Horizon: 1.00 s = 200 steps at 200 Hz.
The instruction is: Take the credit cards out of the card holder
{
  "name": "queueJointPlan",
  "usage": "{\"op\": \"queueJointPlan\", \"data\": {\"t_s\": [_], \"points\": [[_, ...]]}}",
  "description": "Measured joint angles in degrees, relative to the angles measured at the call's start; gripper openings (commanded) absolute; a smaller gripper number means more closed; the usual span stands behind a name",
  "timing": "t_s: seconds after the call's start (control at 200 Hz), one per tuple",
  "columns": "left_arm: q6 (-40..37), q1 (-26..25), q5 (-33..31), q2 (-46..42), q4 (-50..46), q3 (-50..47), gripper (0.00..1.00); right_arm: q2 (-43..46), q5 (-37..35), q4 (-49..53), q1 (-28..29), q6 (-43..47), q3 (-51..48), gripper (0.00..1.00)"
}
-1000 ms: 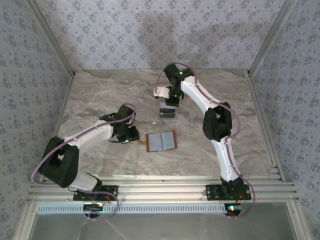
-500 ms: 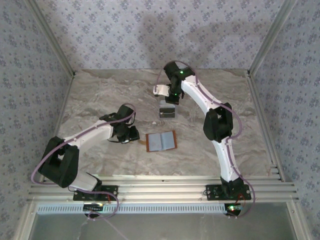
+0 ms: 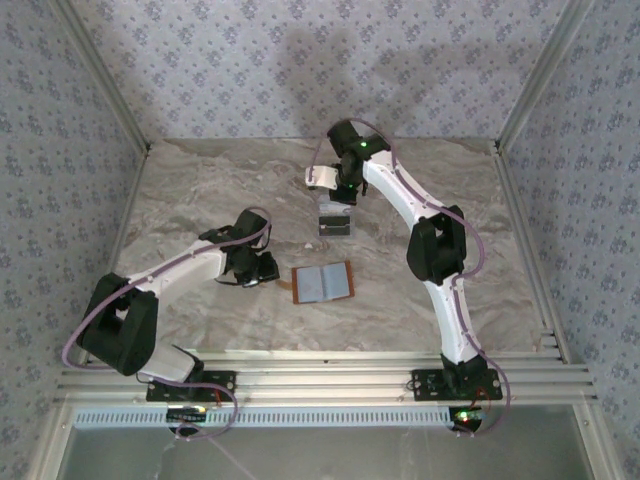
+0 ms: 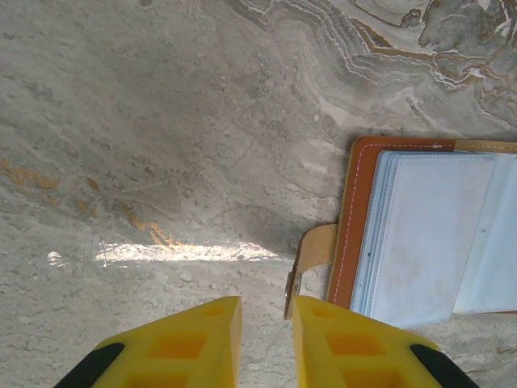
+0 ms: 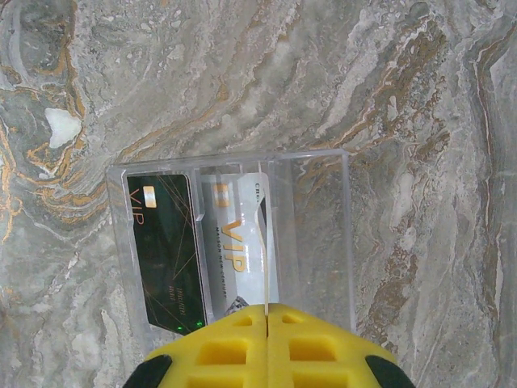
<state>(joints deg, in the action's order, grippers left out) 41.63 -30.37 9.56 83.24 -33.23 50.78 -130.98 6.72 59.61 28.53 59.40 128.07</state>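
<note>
Top view: holder (image 3: 322, 283) open on bench (image 3: 200, 200), tray (image 3: 334, 224) just beyond it. Left wrist view: left claw (image 4: 266, 323) slightly parted, empty, left of holder (image 4: 428, 234). Right wrist view: right claw (image 5: 266, 327) clamped on edge-on card (image 5: 263, 242) over tray (image 5: 323, 234) holding two cards (image 5: 166, 250).

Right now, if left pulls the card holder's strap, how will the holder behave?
Likely floppy: the card holder lies open and flat, and its thin strap curves, so it would probably sag. Looks light; a push from the left gripper may slide it across the smooth table. Flat, so unlikely to tip.
</note>
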Motion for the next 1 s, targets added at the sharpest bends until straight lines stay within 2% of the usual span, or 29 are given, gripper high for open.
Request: {"op": "queueJointPlan", "data": {"t_s": [0.999], "points": [[-0.04,0.00,0.02,0.00,-0.02,0.00,0.24,-0.85,2.54,4.39,1.07,0.24,-2.29,0.00]]}}
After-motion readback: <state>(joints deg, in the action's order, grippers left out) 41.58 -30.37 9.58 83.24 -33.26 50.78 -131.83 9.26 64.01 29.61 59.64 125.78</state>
